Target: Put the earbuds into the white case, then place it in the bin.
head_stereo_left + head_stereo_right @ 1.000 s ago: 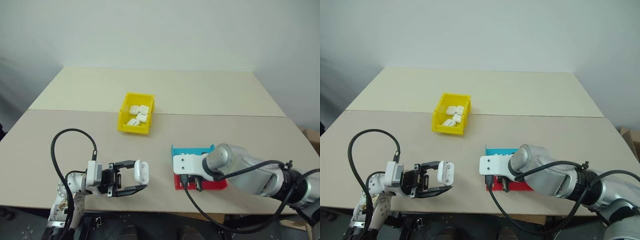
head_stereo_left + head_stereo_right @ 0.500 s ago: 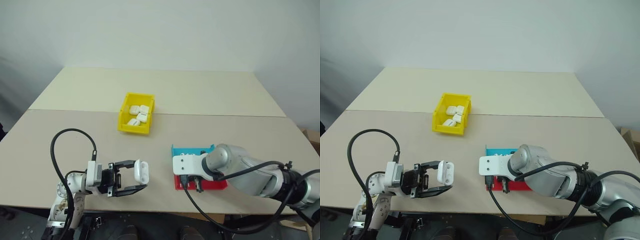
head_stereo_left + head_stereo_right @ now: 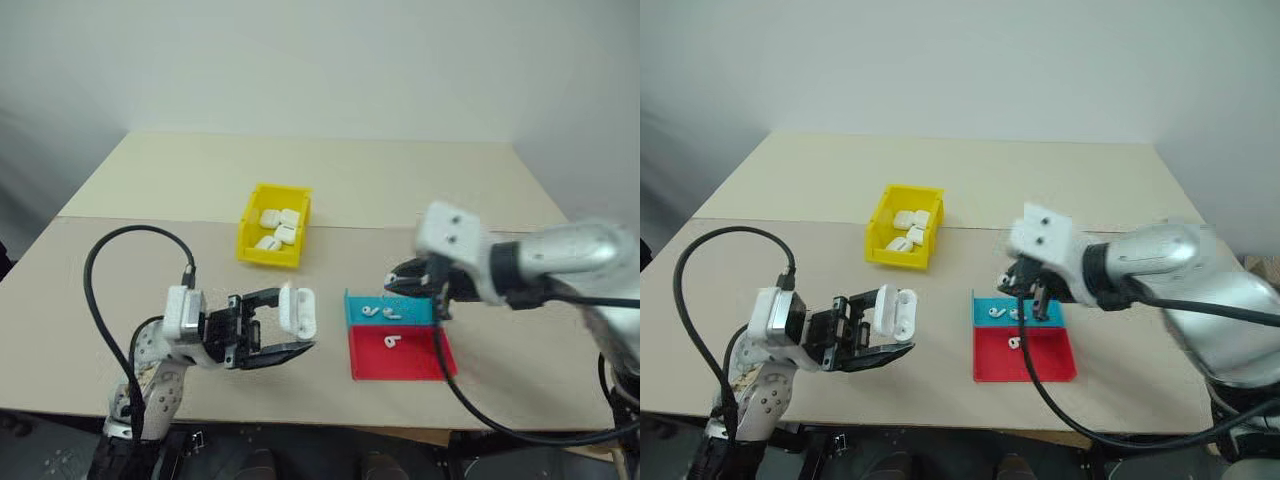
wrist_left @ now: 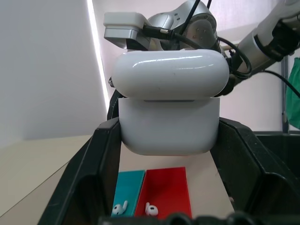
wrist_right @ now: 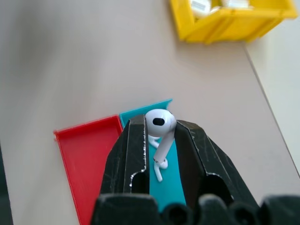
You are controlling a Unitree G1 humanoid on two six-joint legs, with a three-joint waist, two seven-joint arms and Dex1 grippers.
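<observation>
So I've got one tiny glossy white plastic earbud [image 5: 159, 129] pinched between my right gripper [image 5: 161, 140] fingers, gripped around the top of the stem with the rounded head poking out above the tips. It looks like it weighs basically nothing, but it's hard, slick and rounded, so my guess is it'll squirt out or twist if I squeeze unevenly. The stem seems the sane place to hold it, since the flat-ish sides give the pads something to sit on and leave the head free to drop into a socket.

My left gripper [image 3: 285, 330] is clamped on the small glossy white rounded-rectangle charging case [image 4: 168, 105], holding the body by its two sides, lid flipped up. It's up off the table, to the left of the trays. Same story there: smooth shell, stiff, light, and the hinge is probably the one bit I wouldn't want to lean on.

Right under my right gripper there's a shallow blue tray [image 3: 352, 302] with two more earbuds [image 3: 380, 312] lying in it, and touching it on the near side a shallow red tray [image 3: 420, 362] with one.

Further back on the beige table [image 3: 400, 190] is the small bright yellow rectangular plastic bin [image 3: 272, 250], which already has a few white cases in it.
</observation>
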